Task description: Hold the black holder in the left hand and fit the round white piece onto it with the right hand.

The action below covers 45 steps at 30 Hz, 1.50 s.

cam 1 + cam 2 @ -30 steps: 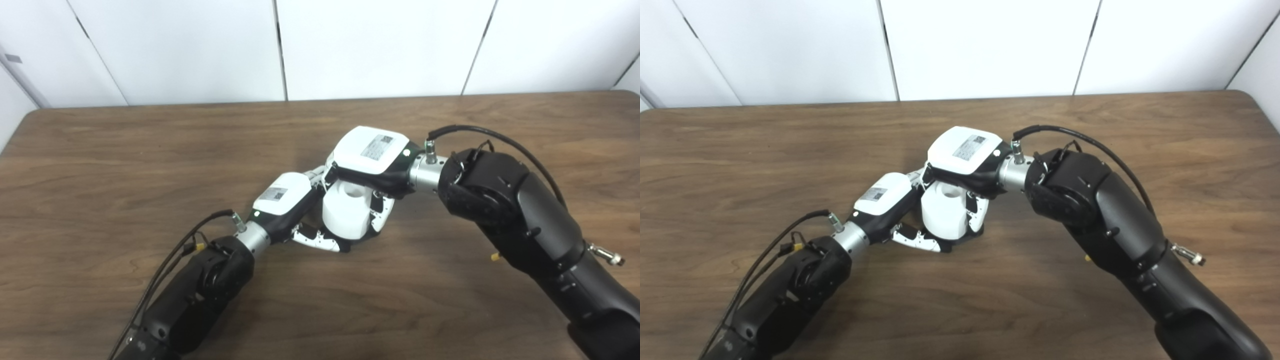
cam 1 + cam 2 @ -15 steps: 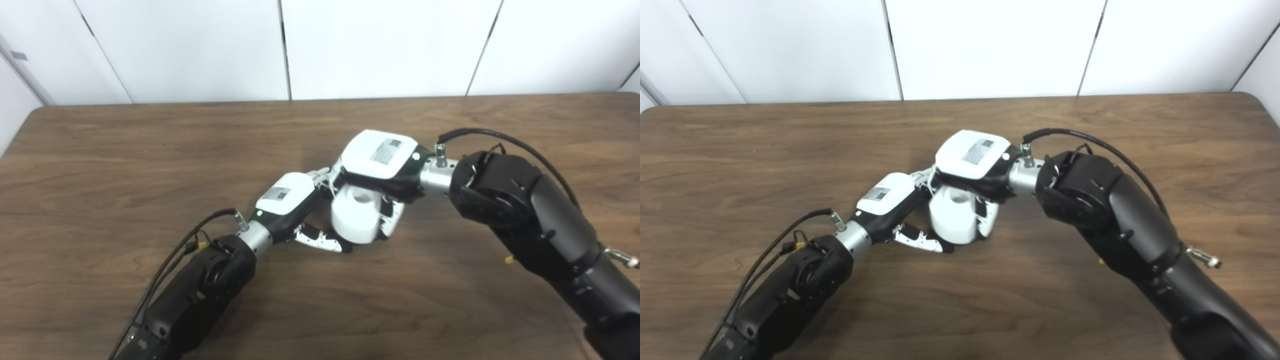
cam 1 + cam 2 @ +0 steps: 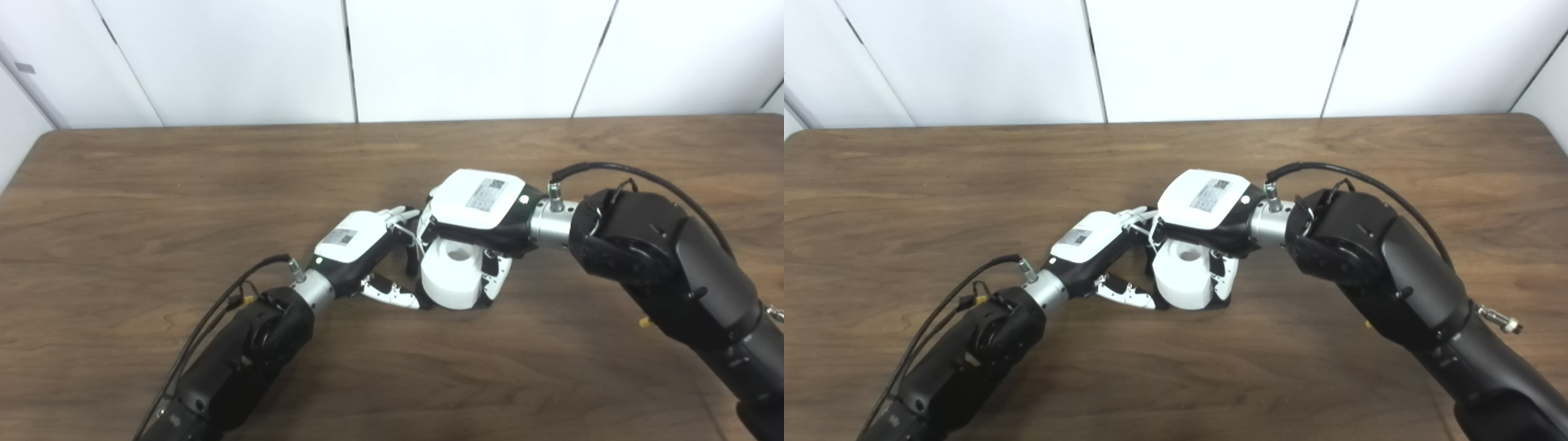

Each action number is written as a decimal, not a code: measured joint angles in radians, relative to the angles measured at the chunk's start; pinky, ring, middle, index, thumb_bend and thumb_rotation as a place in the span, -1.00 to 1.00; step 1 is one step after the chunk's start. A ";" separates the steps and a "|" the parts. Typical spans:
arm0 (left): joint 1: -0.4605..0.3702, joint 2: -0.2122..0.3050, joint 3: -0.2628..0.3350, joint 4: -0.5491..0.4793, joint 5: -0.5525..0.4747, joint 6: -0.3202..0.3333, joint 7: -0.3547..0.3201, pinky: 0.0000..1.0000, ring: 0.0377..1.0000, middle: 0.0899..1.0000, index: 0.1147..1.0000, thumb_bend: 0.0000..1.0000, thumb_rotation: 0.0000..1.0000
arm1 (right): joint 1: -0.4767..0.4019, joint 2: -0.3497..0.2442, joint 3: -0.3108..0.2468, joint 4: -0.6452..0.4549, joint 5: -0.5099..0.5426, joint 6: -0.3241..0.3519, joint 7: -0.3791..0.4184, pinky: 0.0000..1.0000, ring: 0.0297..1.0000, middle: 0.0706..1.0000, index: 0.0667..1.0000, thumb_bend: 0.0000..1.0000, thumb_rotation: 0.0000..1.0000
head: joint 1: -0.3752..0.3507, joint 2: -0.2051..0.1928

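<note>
round white piece (image 3: 452,283) | mid-table, edges far | right robot hand (image 3: 481,205) grips it | left robot hand (image 3: 358,242) spread beside

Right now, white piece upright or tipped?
Upright: the round white piece shows its centre hole facing up, right hand gripping it from above. Seating on the holder: cannot tell.

Bare table (image 3: 184,177) all around
</note>
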 measured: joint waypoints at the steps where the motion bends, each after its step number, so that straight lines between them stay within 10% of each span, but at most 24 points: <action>1: 0.000 0.000 0.000 -0.002 0.000 0.002 -0.002 0.83 0.91 0.84 -0.16 0.05 -0.86 | 0.000 0.000 0.000 0.000 0.000 0.000 0.000 0.71 0.54 0.40 -0.11 0.05 -0.72 | 0.000 0.000; 7: 0.001 0.000 0.000 -0.009 0.000 0.007 -0.009 0.82 0.90 0.84 -0.16 0.05 -0.86 | 0.010 0.004 -0.010 0.000 0.000 0.003 -0.006 0.60 0.50 0.41 -0.09 0.05 -0.71 | 0.002 0.000; 9: 0.001 0.001 0.000 -0.009 0.000 0.008 -0.009 0.82 0.90 0.85 -0.16 0.05 -0.86 | 0.020 0.008 -0.018 0.000 -0.002 0.006 -0.013 0.55 0.51 0.51 0.48 0.63 -0.60 | 0.000 -0.003; 13: 0.001 0.001 0.000 -0.009 0.000 0.007 -0.010 0.80 0.89 0.84 -0.16 0.05 -0.86 | 0.034 0.016 -0.031 0.000 -0.019 0.013 -0.023 0.45 0.64 0.88 0.96 0.96 -0.49 | 0.000 -0.005; 45: -0.002 0.004 -0.003 -0.008 -0.033 -0.019 -0.017 0.78 0.90 0.86 -0.16 0.05 -0.86 | 0.022 0.038 -0.114 -0.020 -0.071 0.030 0.029 0.43 0.63 0.96 1.00 1.00 -0.47 | -0.006 -0.009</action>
